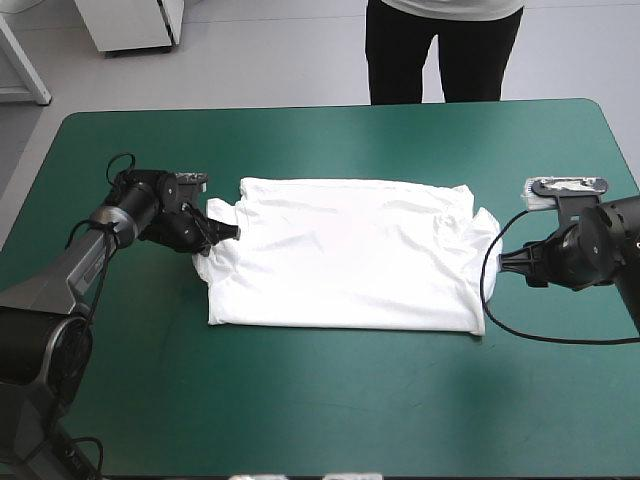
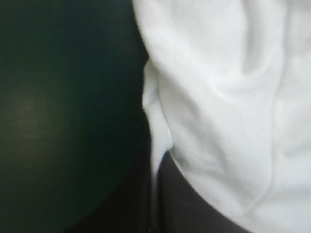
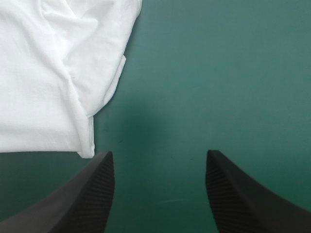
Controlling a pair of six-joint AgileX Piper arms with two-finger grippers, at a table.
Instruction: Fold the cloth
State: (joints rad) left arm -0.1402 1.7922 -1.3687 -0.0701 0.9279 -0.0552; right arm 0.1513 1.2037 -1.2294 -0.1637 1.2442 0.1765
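Table with teal-green cover [image 1: 330,400]: it bears the T-shirt about its middle. T-shirt [image 1: 340,265]: white, short-sleeved, spread flat in a rough rectangle, long side across the table, rumpled at both short ends. Left gripper [image 1: 225,232]: at the T-shirt's left end by the sleeve, its black fingers [image 2: 194,213] drawn nearly together with a thin strip of white cloth pinched between them. Right gripper [image 1: 503,262]: just off the T-shirt's right end, high over bare cover, its fingers [image 3: 92,194] standing wide apart with nothing between them.
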